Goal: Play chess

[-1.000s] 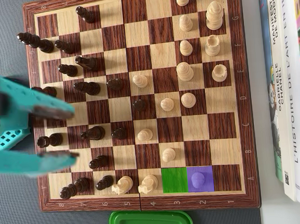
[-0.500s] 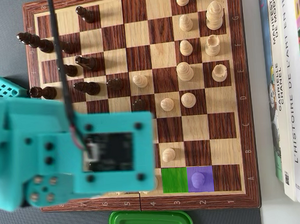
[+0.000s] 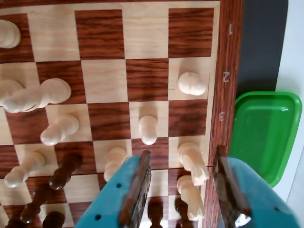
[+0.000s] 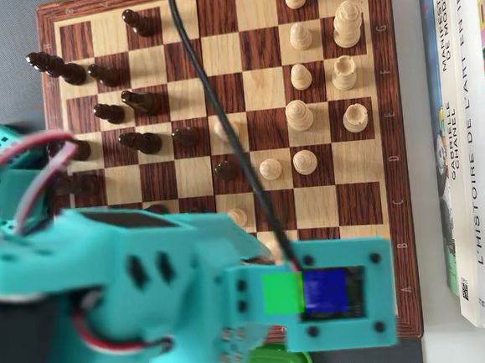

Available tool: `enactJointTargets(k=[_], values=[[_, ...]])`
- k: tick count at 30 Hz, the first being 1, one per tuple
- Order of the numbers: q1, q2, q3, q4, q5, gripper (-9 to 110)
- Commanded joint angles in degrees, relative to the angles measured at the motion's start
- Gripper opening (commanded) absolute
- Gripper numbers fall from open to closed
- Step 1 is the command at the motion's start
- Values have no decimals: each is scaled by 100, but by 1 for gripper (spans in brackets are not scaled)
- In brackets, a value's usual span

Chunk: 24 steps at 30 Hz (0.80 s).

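Wooden squares of dark and pale veneer fill nearly everything below me: the chessboard (image 3: pixel 227 57) with its numbered border, books lying beside it in the overhead view, and a green tray (image 3: pixel 264 133) just off the board's edge near my wrist. My gripper (image 3: pixel 183 187) hangs low over the edge files with its jaws spread apart and nothing pressed between them; two pale knights stand in the gap, the nearer knight (image 3: pixel 191 195) and the one just beyond it (image 3: pixel 193 162), neither touched by my pads as far as I can see. The game looks well into its middle. The dark pieces (image 4: pixel 107 116) sit scattered across several ranks on the left of the overhead view, and the light pieces (image 4: pixel 318 75) are pushed forward on the right, with a few from each side meeting near the centre. The tray looks empty in the part I can see; my own arm hides the rest of it from above. I judge that I am lined up to take one of these knights, but the closing, lifting and placing all remain, and many moves after that.
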Motion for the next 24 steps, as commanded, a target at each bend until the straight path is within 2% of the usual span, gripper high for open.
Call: enactJointTargets(k=[1,24], values=[[97,-299,-589,18,-105,19],[202,-1951,-2109,18,-246,19]])
